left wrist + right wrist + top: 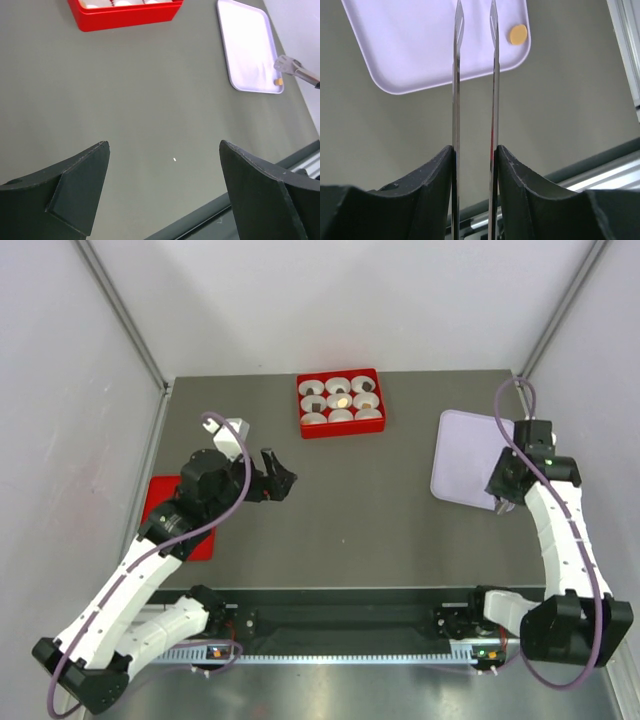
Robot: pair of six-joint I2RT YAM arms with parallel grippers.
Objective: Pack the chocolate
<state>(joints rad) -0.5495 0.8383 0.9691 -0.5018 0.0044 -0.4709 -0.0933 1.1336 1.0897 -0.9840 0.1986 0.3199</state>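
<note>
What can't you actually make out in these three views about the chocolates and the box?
Top view: the orange chocolate on the tray; the right gripper covers it.
Left wrist view: the red box's inside; cut off by the top edge.
Top view: the red flat piece at the left; the left arm partly covers it.
</note>
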